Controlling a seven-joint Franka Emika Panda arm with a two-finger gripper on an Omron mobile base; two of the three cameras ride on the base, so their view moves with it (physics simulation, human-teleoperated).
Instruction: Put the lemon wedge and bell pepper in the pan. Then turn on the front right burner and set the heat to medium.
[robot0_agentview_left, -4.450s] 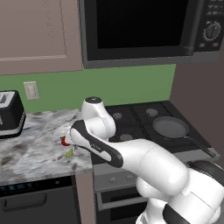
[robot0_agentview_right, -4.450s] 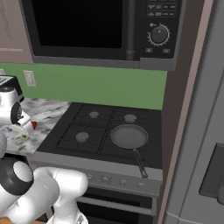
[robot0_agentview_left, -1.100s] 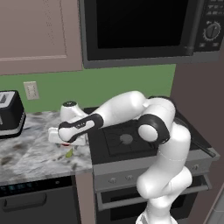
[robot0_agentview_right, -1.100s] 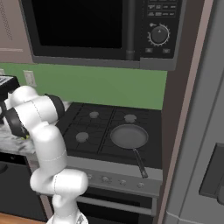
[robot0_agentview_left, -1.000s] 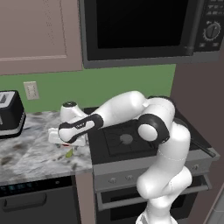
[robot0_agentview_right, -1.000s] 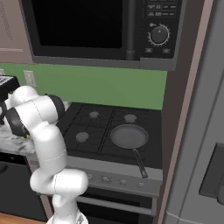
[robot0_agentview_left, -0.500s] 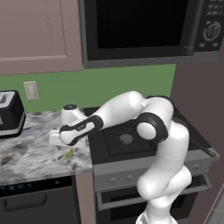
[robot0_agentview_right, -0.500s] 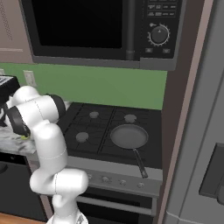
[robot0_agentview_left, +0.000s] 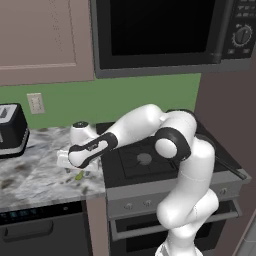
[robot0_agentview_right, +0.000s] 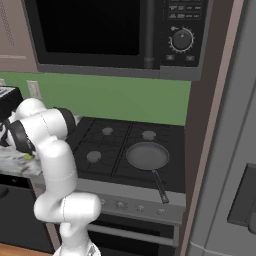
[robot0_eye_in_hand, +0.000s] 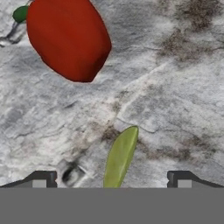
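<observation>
cooktop (robot0_agentview_right: 117, 145): black, four burners, just right of the marble counter (robot0_agentview_left: 30, 172)
pan (robot0_agentview_right: 147, 156): sits on the cooktop's front right burner, handle pointing toward the front edge
bell pepper (robot0_eye_in_hand: 68, 39): red, on the counter left of the cooktop, near the wedge but not touching
gripper (robot0_eye_in_hand: 111, 179): jaws wide open, holding nothing — hovering low right over the wedge
lemon wedge (robot0_eye_in_hand: 120, 157): lying flat on the counter, between the two fingertips

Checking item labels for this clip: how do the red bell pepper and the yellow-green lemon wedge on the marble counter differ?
The glossy red bell pepper is rounded and bulky; the pale yellow-green lemon wedge is a thin, flat sliver. The pepper looks far larger. The pepper has a green stem; the wedge has none. In the hand view the wedge lies between the fingertips, the pepper beyond. Both rest on the grey marble counter.
</observation>
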